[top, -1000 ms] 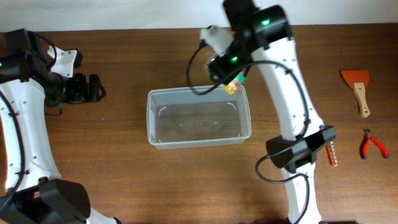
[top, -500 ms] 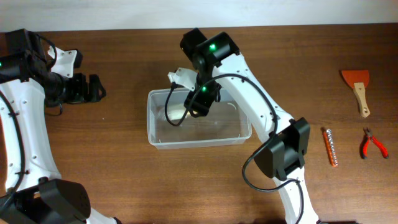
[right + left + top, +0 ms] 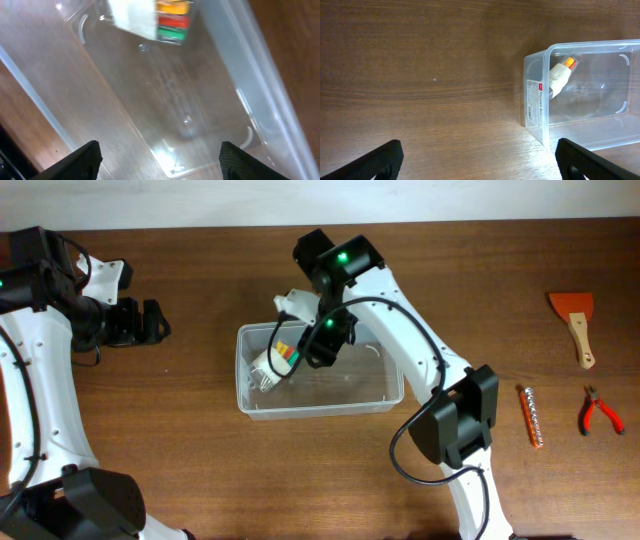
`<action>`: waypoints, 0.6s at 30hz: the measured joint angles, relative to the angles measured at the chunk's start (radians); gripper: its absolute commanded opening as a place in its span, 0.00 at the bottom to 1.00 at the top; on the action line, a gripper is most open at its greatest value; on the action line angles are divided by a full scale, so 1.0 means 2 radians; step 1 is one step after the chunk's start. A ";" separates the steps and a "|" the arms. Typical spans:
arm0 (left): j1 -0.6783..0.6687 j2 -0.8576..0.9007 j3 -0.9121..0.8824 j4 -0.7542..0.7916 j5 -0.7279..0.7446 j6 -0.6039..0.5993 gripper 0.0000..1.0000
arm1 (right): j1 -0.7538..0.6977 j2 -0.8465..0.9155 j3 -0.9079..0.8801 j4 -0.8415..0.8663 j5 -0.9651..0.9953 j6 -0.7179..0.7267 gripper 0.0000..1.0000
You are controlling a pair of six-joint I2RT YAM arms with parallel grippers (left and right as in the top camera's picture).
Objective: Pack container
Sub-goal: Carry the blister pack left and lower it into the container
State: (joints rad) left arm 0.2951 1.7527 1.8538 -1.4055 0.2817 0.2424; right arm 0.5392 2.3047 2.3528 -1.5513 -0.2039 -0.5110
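The left gripper hangs over the left side of the table, jaws spread wide, well apart from the container. The clear container stands mid-table with a white piece banded orange, red and green in its left end. The right gripper hovers above it, jaws apart and empty.

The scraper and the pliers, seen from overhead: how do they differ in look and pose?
The scraper has an orange blade and a pale wooden handle; the pliers have two red handles, spread apart. The scraper lies farther back, the pliers nearer the front. Both lie on the table, outside the container.
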 measured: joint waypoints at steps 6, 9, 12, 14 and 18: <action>0.000 0.000 0.000 0.000 0.000 0.000 0.99 | -0.043 0.000 0.068 -0.036 0.022 0.042 0.80; 0.000 0.000 0.000 0.000 0.000 0.000 0.99 | -0.101 -0.004 0.111 -0.058 0.063 0.083 0.90; 0.000 0.000 0.000 0.000 0.000 0.000 0.99 | -0.154 -0.015 0.112 -0.071 0.083 0.109 0.92; 0.000 0.000 0.000 0.000 0.000 0.000 0.99 | -0.199 -0.024 0.112 -0.071 0.097 0.124 0.94; 0.000 0.000 0.000 0.000 0.000 0.000 0.99 | -0.330 -0.076 0.093 -0.069 0.111 0.145 0.99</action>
State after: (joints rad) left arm 0.2951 1.7527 1.8538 -1.4055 0.2817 0.2424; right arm -0.1211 2.1532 2.5385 -1.6901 0.0185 -0.2207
